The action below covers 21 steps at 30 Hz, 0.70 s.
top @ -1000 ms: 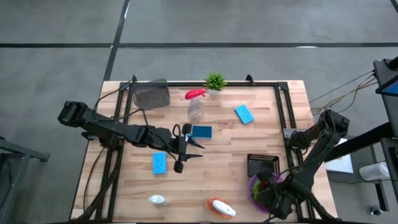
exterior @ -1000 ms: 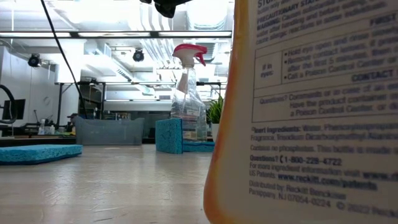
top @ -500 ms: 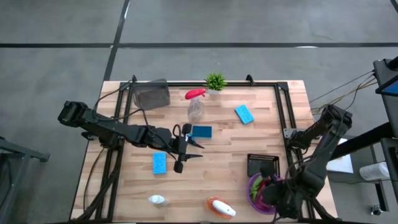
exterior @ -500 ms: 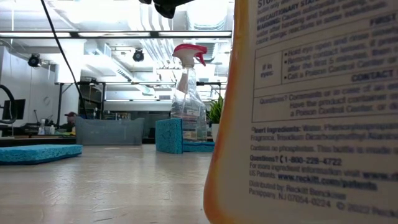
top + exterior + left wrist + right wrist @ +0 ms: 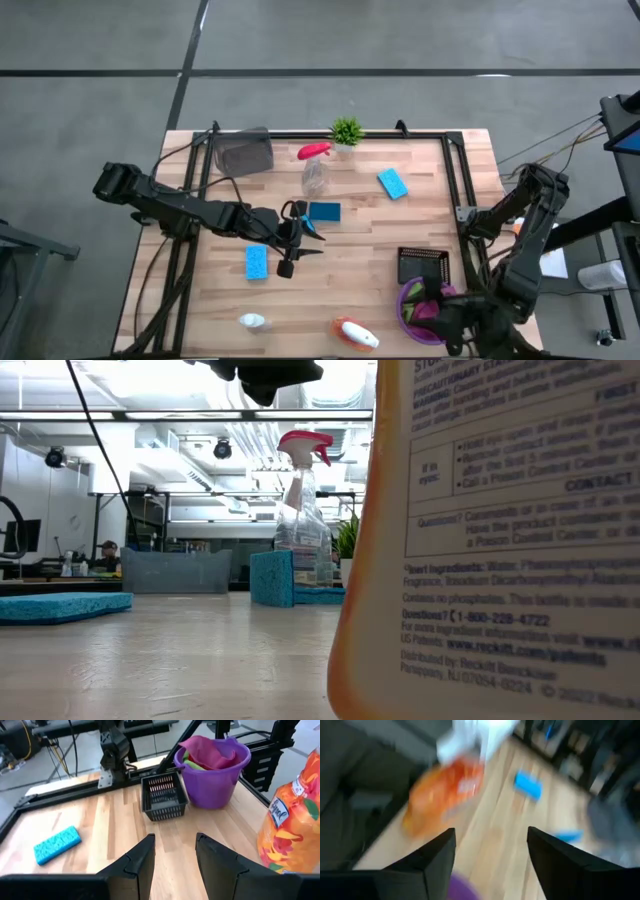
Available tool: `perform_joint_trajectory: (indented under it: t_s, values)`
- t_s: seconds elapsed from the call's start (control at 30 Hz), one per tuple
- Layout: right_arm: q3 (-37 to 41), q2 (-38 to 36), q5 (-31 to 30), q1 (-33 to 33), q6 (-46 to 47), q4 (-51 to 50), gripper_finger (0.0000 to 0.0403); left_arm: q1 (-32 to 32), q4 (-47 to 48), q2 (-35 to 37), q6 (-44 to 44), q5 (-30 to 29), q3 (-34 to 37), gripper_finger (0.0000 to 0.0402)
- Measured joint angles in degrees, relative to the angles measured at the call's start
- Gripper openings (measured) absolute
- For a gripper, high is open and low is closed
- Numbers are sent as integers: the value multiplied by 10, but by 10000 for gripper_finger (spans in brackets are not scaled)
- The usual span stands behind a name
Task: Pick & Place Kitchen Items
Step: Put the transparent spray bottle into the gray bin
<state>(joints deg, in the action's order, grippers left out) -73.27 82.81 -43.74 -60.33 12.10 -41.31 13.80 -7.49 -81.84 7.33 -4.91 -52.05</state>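
At the table's (image 5: 360,260) near right corner, the purple bucket (image 5: 412,322) holds magenta and green cloths (image 5: 202,753), black basket (image 5: 423,265) just beside it. Right claw (image 5: 462,322) hangs at the bucket's outer rim, fingers spread, empty. Orange spray bottle (image 5: 355,335) stands near the front edge. Bare wood lies between. Left claw (image 5: 292,243) hovers mid-table between two blue sponges (image 5: 256,262), partly spread, empty.

A robotics lab or workshop hall. A butcher-block table (image 5: 360,260) with a black metal frame (image 5: 455,180) stands on bare grey concrete floor (image 5: 100,90) crossed by dark lines, with cables (image 5: 560,135) trailing at one side. Beyond the table, the low view shows ceiling strip lights (image 5: 180,415), exposed ducts (image 5: 200,475), and cluttered benches (image 5: 60,565).
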Motion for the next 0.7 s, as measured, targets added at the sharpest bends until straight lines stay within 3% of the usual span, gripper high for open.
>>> perform_joint_trajectory:
  t_s: [0.13, 0.27, 0.37, 0.5, 0.7]
  values:
    - [73, -40, 3, 3, -174, 223, 262, 0, -4, 0, -11, -9, 0, 144]
    - [204, -89, 121, 35, -335, 513, 264, 1, -45, 0, -12, -37, 3, 144]
    - [305, -132, 201, 75, -376, 673, 265, 5, -125, 0, -10, -50, 36, 144]
    - [392, -211, 205, 117, -374, 707, 265, 11, -213, 4, -3, -88, 96, 144]
    - [450, -334, 204, 135, -368, 674, 265, 14, -186, 47, -52, -112, 162, 144]
